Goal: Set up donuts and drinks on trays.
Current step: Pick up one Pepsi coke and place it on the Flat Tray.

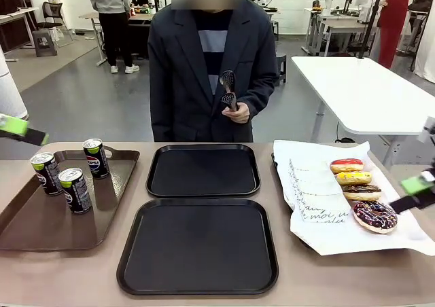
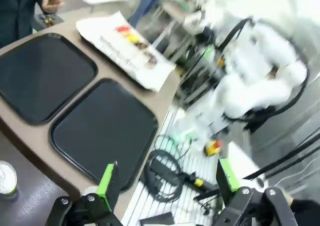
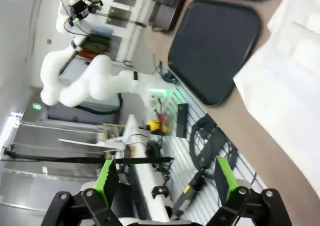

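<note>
Two black trays lie empty in the middle of the table, one far (image 1: pixel 202 171) and one near (image 1: pixel 197 246). Three black drinks cans (image 1: pixel 75 189) stand on a brown tray (image 1: pixel 41 225) at the left. Several donuts (image 1: pixel 360 191) lie on white paper (image 1: pixel 319 198) at the right, the nearest chocolate with sprinkles (image 1: pixel 374 216). My left gripper (image 1: pixel 24 132) hovers at the left edge above the brown tray, and its wrist view shows it open (image 2: pixel 167 178) and empty. My right gripper (image 1: pixel 416 193) hangs beside the donuts at the right edge, open (image 3: pixel 166 178) and empty.
A person in a dark jacket stands at the far side holding tongs (image 1: pixel 228 93). The left wrist view looks across both trays (image 2: pixel 102 128) to the table's near edge with cables on the floor beyond. The brown tray's front half is bare.
</note>
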You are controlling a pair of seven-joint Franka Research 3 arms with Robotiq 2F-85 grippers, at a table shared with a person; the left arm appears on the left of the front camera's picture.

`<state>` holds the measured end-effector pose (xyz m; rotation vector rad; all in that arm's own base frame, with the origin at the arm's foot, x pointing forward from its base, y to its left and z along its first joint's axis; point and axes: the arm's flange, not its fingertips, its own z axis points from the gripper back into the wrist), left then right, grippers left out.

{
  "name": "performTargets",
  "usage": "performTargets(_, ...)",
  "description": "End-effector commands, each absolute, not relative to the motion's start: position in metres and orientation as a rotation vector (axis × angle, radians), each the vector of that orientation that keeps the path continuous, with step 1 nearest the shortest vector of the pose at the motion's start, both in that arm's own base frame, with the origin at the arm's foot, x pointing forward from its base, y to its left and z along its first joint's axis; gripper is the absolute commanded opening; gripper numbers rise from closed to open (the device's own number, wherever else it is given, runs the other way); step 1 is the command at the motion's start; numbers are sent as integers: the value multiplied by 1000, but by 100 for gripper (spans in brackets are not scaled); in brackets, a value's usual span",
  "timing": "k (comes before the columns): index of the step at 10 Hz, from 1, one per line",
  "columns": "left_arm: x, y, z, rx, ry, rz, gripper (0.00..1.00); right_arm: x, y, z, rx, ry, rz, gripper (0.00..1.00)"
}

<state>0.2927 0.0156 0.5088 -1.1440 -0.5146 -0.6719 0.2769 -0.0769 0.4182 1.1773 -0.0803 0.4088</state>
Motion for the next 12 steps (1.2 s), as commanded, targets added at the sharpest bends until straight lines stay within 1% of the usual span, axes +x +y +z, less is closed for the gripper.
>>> performTargets(1,294,62,476,-1227,-525,-518,100,281,-129,407,1254,-133,276,100)
performTargets(2,288,83,464,-1242,-547,-455,100,269,-153,402,1240,-182,154,100)
performTargets(4,278,117,449,-1229,-562,-350,100,249,-194,395,1246,-224,-4,100)
performTargets(8,263,159,430,-1170,-551,-203,100,221,-240,377,1329,-313,-156,100)
performTargets(9,261,164,428,-1132,-542,-184,100,220,-242,379,1324,-324,-178,100)
performTargets(10,262,163,429,-1087,-533,-174,100,222,-240,383,1283,-393,-216,100)
performTargets(11,263,164,428,-1160,-540,-182,100,216,-238,376,1294,-294,-174,100)
performTargets(12,263,164,428,-1160,-540,-182,100,216,-238,376,1294,-294,-174,100)
